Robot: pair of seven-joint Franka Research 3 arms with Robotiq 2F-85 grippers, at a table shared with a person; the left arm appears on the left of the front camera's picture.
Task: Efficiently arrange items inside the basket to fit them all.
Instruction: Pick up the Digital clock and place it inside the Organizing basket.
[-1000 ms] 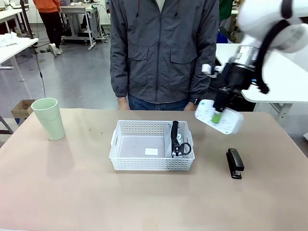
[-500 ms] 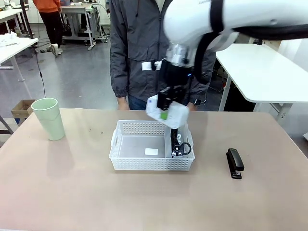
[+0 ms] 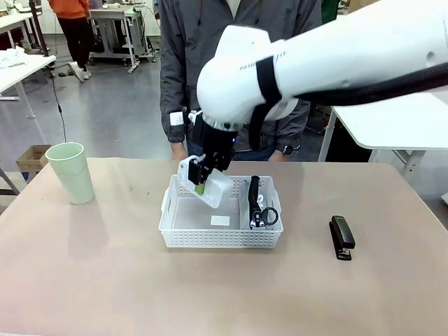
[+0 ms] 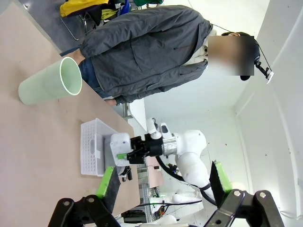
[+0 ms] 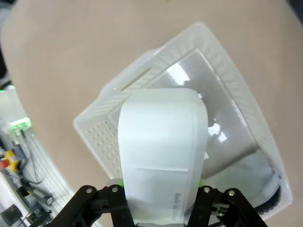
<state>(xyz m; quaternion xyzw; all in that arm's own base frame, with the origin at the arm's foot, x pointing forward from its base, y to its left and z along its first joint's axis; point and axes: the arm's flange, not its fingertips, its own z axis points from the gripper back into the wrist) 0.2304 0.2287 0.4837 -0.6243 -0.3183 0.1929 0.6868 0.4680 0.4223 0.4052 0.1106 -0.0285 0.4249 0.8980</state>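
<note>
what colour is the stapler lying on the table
The stapler is black; the front view shows it best.

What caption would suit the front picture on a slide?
Right arm's jaws hold a white box over the basket; cup and stapler sit on the table.

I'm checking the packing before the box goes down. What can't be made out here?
- Front view: pouch mostly hidden by the basket wall; only its strap and top edge show.
- Right wrist view: white box covers the fingertips of the right hand and the basket floor beneath.
- Right wrist view: print on the box is too small to read.
</note>
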